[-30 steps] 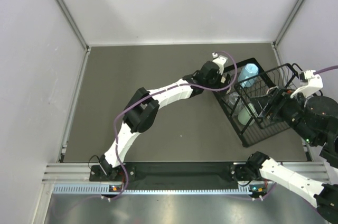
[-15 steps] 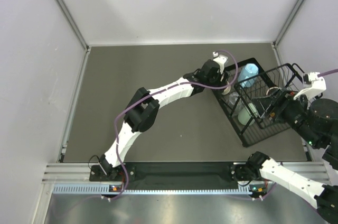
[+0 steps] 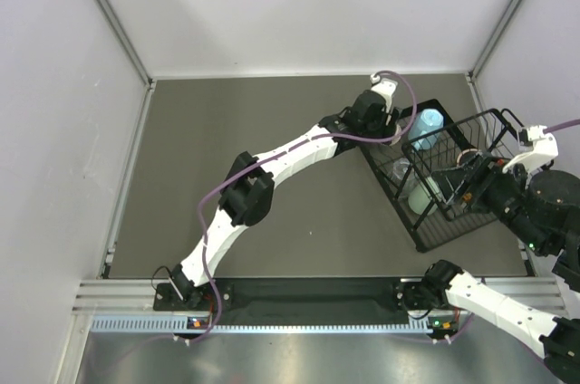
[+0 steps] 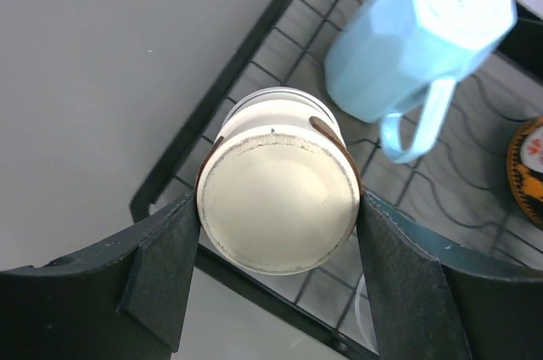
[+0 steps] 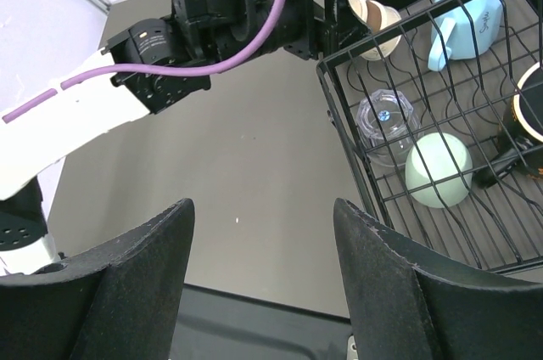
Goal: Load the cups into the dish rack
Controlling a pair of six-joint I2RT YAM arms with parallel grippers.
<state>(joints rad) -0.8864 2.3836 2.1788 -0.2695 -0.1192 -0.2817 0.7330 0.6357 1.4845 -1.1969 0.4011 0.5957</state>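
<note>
Rack (image 3: 426, 221) first, since I place everything against it: the black wire dish rack sits at the right side of the dark table (image 3: 254, 167), its raised basket section toward the right wall. My left gripper (image 4: 280, 224) is clenched on a cream cup with brown bands (image 4: 278, 199), one finger on each side of it, its flat base facing the wrist camera; I see it held above the rack's far-left corner rail. Just beside it, inside the rack at the far end, the light blue handled mug (image 4: 416, 33) lies upside down, handle toward the rack's middle. Nearer the rack's middle I see the clear ribbed cup (image 5: 386, 122), and touching or almost touching it on the near side, the mint green tumbler (image 5: 437, 169), both mouth down. A dark mug with an orange rim (image 5: 530, 114) sits at the rack's right edge, partly cut off. My right gripper (image 5: 263, 292) hovers over the rack's raised basket section, fingers spread and grasping nothing.
</note>
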